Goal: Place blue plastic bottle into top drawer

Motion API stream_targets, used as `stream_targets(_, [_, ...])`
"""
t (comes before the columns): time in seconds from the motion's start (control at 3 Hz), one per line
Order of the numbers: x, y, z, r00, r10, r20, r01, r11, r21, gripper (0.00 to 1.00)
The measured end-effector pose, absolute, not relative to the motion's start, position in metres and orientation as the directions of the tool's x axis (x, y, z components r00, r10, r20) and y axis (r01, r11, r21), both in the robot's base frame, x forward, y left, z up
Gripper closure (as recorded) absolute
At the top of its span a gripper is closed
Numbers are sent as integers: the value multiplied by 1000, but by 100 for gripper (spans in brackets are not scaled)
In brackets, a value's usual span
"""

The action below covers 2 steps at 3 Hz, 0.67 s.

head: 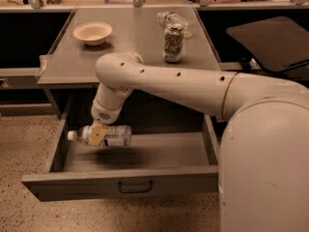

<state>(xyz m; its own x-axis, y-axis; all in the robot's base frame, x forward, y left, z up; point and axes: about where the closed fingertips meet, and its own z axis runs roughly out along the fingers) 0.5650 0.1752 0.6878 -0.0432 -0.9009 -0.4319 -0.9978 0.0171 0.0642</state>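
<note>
Hanging on its side above the left part of the open drawer (72, 187), cap pointing left, the bottle (118, 135) is clamped in the gripper (98, 135), which is closed around its body just behind the neck. It looks light and thin-walled, likely to dent under a hard squeeze and smooth enough to slip or roll, so a moderate grip across the labelled middle seems the safest hold. A release from low over the drawer floor should keep it from bouncing or rolling away.
</note>
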Motion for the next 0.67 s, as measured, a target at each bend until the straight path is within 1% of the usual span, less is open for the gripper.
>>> stream_targets(0.33, [558, 157, 651, -31, -887, -461, -998, 7, 55, 82])
stream_targets(0.67, [559, 141, 634, 4, -886, -464, -999, -18, 27, 59])
